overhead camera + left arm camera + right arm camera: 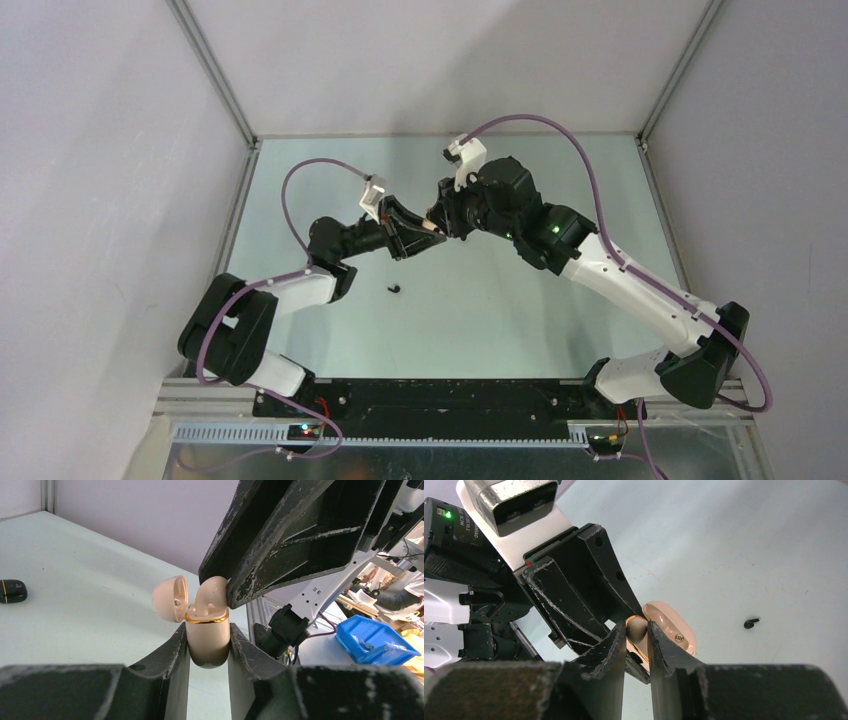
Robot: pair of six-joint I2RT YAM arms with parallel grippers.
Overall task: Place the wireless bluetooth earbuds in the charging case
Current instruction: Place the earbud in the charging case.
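Clamping open cream case (208, 652), L tool (208, 632); R tool (636, 626) narrow on cream earbud (212, 590) (table (520, 320) edges well apart).

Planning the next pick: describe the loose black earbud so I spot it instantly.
On the pale table, find the left gripper holding the open cream case near the middle. The black earbud lies alone on the surface just nearer the arm bases than that gripper. It is a tiny dark stemmed speck, unlike the cream earbud that the right gripper holds at the case.
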